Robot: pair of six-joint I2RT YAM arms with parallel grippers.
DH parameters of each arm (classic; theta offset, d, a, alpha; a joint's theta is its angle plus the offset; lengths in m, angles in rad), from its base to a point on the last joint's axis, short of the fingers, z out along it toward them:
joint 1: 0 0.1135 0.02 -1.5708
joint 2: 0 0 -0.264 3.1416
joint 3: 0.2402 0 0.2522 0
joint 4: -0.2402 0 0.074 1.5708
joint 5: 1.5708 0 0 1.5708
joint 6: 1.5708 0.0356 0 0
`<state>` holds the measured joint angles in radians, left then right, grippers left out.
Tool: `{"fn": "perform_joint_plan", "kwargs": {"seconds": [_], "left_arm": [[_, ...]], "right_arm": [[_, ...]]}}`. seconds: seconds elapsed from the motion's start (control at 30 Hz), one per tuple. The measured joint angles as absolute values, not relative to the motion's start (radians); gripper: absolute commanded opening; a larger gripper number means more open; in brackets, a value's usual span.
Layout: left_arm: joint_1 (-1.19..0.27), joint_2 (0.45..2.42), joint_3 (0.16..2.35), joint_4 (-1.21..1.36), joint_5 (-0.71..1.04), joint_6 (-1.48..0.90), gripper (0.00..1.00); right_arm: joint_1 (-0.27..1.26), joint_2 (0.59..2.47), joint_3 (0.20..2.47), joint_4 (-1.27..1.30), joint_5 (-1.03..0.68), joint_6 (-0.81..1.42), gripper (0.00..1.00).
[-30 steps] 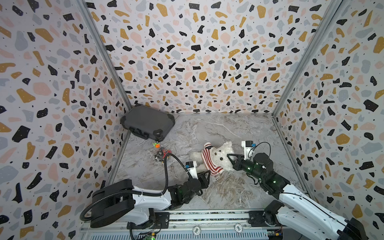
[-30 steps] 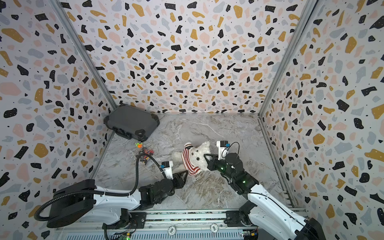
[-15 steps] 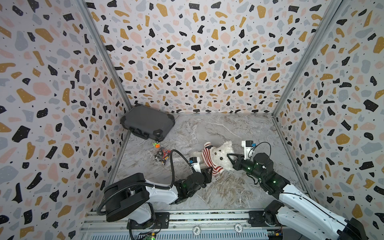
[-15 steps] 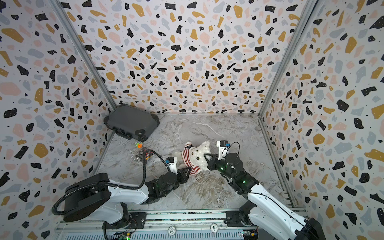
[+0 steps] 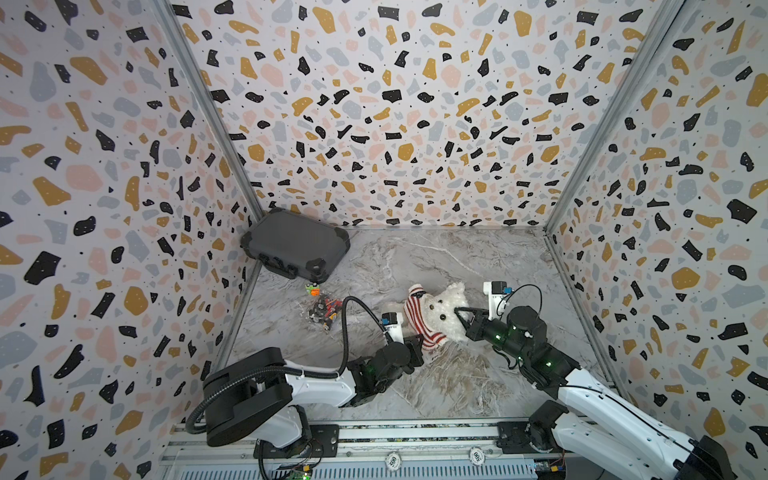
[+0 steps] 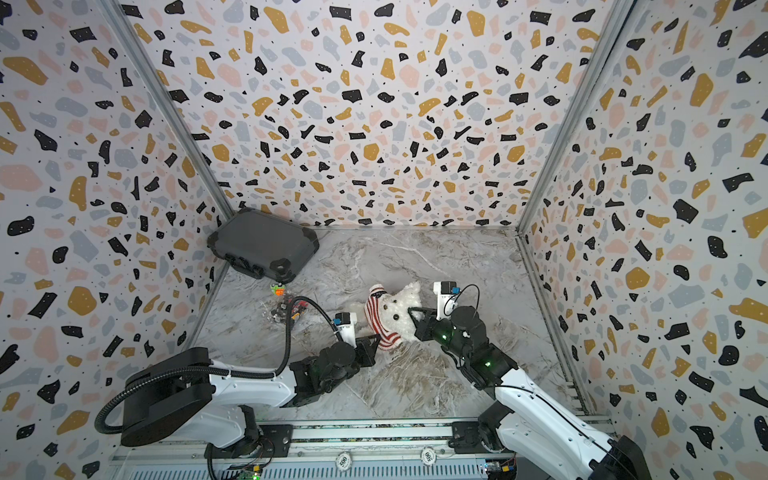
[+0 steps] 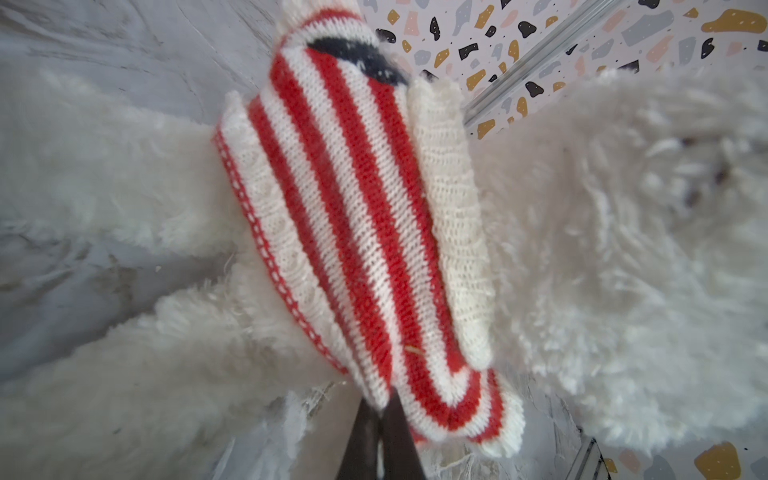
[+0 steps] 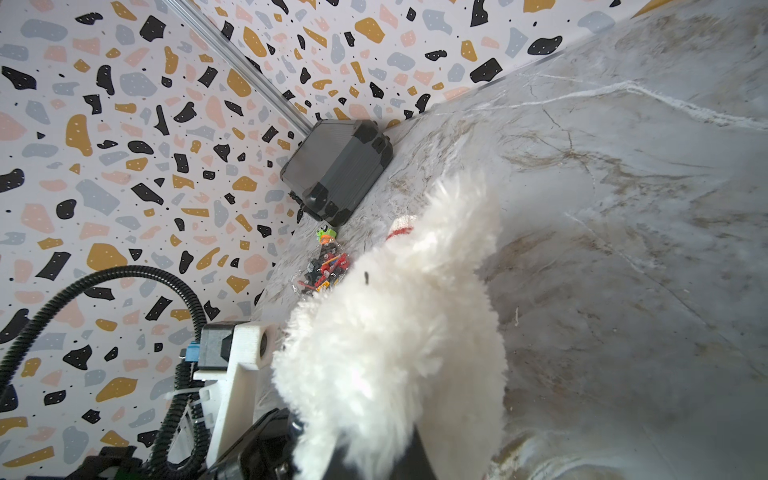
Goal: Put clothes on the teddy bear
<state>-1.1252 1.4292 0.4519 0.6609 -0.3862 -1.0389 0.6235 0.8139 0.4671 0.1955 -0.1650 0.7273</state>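
Teddy bear [image 5: 444, 308] right of case [image 5: 295, 249]

White arm shells [image 5: 320, 386], black joints [image 5: 390, 361], black left gripper [image 7: 383, 419] (ribbed cable [image 5: 343, 336], green lamps [image 5: 514, 328])

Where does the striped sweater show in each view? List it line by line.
Both top views: striped sweater mid-floor, on the teddy bear.
Left wrist: fills the middle, close up.
Right wrist: only a red-edged sliver behind the bear's fur.
Shared landmark: the bear's white fur.

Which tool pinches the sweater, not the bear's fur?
The left tool, shut on an edge of the sweater; the right tool grips head fur of the bear.
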Motion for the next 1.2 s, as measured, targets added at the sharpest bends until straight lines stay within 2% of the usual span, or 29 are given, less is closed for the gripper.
{"fn": "perform_joint_plan", "kwargs": {"seconds": [0.47,1.2], "left_arm": [[-1.190,1.326,0.450,0.498,-0.417,-1.013,0.00],[-1.239,1.172,0.292,0.459,-0.430,-1.071,0.00]], "right_arm": [[0.622,0.802,0.461,0.190,-0.164,0.720,0.00],[0.622,0.790,0.452,0.164,-0.176,0.719,0.00]]}}
